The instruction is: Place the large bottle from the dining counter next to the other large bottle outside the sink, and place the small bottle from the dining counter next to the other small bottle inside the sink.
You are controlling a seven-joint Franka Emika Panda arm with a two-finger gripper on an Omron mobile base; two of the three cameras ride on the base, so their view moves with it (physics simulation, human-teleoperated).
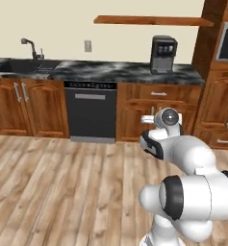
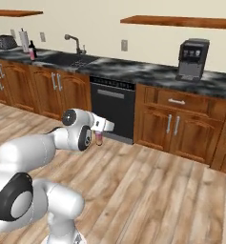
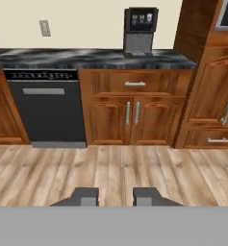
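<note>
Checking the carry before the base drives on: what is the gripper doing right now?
Gripper: closed on the small bottle, its pink body showing just below the hand.

A black dishwasher (image 1: 90,111) sat under the marbled counter (image 1: 130,72) between wooden cabinets (image 1: 156,113). A coffee machine (image 1: 163,53) stood on that counter below 1 wooden shelf (image 1: 151,20), and a toaster (image 2: 4,42) sat at the far left.

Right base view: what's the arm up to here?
The gripper is closed on a small pinkish-red bottle, apparently the small bottle, carried low over the wood floor. The base faces the dishwasher; the sink is further left along the counter, so the bottle is not delivered yet.
</note>
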